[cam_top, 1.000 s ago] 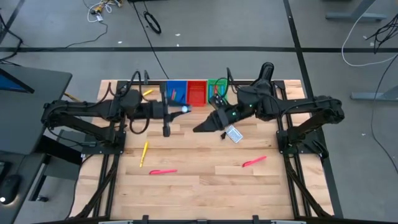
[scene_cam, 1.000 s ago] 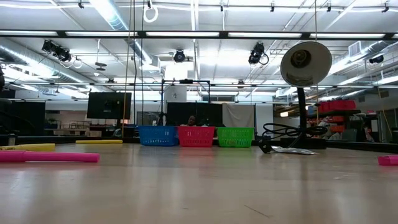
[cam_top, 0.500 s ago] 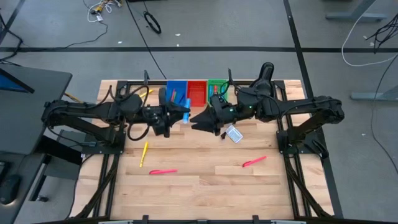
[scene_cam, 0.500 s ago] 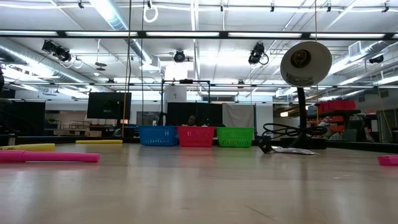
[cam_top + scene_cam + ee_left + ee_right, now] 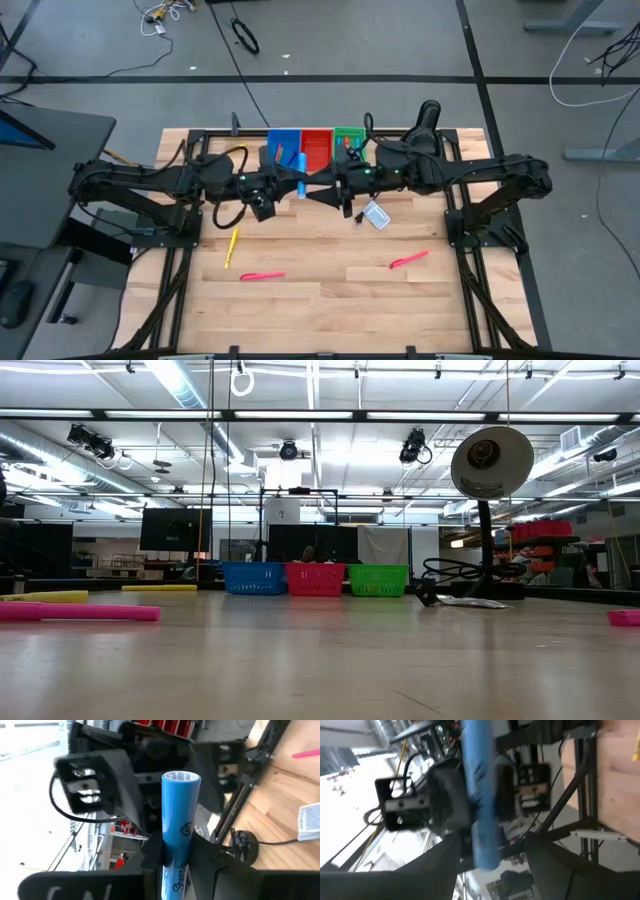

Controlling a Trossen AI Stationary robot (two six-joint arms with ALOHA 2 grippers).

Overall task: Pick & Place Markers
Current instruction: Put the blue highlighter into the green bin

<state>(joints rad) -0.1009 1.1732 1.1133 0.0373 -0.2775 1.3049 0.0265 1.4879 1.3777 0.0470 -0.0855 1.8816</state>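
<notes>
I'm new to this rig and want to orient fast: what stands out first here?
The two arms meet nose to nose at the table's middle, just in front of the bins: the left gripper holds a blue marker out toward the open right gripper. Loose on the wood lie a yellow marker and two pink markers.

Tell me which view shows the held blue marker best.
Left wrist view: the blue marker fills the frame, clamped in the left gripper. Right wrist view shows it blurred, high view only a speck, low view nothing.
</notes>
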